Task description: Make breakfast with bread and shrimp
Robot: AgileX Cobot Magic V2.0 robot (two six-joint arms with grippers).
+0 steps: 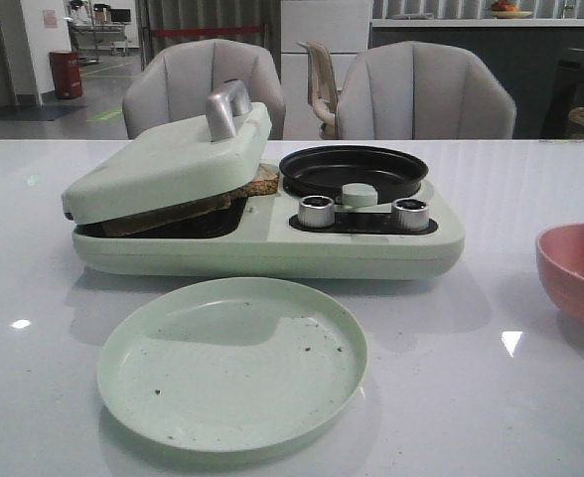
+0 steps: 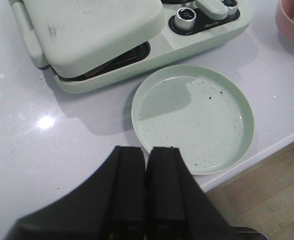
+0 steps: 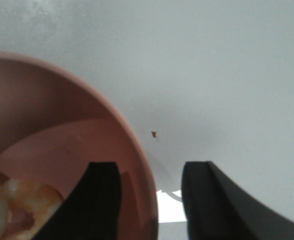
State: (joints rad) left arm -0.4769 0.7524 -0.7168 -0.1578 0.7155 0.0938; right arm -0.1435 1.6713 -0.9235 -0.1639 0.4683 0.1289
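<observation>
The small curled pink-orange and whitish shrimp (image 3: 22, 205) lies on the floor of the round pink bowl (image 3: 77, 145), just beside the right pincer (image 3: 149, 200), whose gaping, empty jaws straddle the bowl's rim. Its long axis cannot be told, since it is cut off by the frame. The left pincer (image 2: 146, 185) hangs almost closed near the pale green round plate (image 2: 239, 107), well apart from the bowl, so the right arm looks better placed. Browned bread slices (image 1: 242, 189) sit under the mint sandwich-maker lid (image 1: 163, 164) on the white table (image 1: 491, 397).

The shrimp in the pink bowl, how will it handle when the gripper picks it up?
The small curled pink-orange shrimp looks glossy, so it may slip between the flat black fingers of the right gripper. It seems light and soft, so squeeze gently. It lies low in the round pink bowl, whose curved wall could let it slide away.
</observation>
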